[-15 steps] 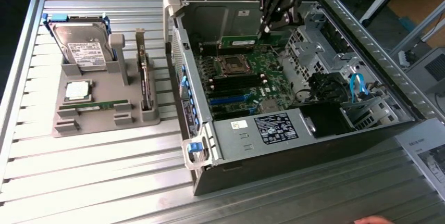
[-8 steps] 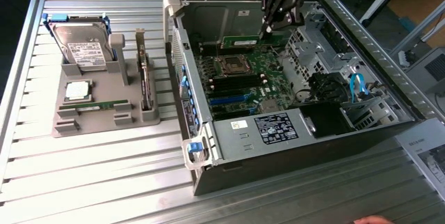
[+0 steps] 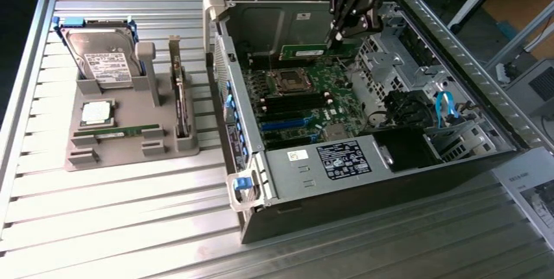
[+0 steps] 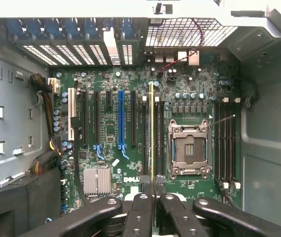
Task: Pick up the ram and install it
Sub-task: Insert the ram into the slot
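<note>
Gripper clamped on ram | ram held edge-on above motherboard in open case, along the slots by the socket | step: install, not seated | need: square over one free slot, straight push

Ribbed metal tabletop, brightly lit; beyond, dark floor, perhaps carpet.

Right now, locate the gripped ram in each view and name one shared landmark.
Exterior view: the ram hangs from the gripper above the motherboard.
Wrist view: the ram, edge-on, is a thin line running out from the gripper.
Shared landmark: the empty CPU socket.
</note>
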Robot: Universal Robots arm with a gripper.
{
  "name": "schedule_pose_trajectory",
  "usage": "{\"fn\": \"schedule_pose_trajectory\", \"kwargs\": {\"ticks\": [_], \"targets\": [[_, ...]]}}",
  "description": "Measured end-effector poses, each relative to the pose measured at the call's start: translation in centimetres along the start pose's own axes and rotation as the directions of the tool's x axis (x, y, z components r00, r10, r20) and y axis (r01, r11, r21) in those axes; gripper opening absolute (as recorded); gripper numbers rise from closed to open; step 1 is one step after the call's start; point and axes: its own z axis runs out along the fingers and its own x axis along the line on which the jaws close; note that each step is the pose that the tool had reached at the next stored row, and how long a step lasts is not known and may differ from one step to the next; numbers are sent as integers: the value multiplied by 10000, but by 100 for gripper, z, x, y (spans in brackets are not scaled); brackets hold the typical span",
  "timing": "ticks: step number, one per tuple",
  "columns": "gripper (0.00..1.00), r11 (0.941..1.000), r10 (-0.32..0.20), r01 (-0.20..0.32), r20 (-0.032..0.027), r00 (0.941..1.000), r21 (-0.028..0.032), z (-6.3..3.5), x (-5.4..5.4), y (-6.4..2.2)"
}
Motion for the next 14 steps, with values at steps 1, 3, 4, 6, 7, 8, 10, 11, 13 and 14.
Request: {"fn": "schedule_pose_trajectory", "kwargs": {"ticks": [1, 3, 4, 6, 7, 8, 10, 11, 13, 14], "targets": [[12, 10000, 0, 0, 0, 10000, 0, 0, 0, 0], [12, 10000, 0, 0, 0, 10000, 0, 0, 0, 0], [12, 10000, 0, 0, 0, 10000, 0, 0, 0, 0], [12, 10000, 0, 0, 0, 10000, 0, 0, 0, 0], [12, 10000, 0, 0, 0, 10000, 0, 0, 0, 0], [12, 10000, 0, 0, 0, 10000, 0, 0, 0, 0], [12, 10000, 0, 0, 0, 10000, 0, 2, 0, 0], [12, 10000, 0, 0, 2, 10000, 0, 8, 0, -1], [12, 10000, 0, 0, -1, 10000, 0, 30, 1, -1], [12, 10000, 0, 0, 1, 10000, 0, 49, 1, -3]]}}
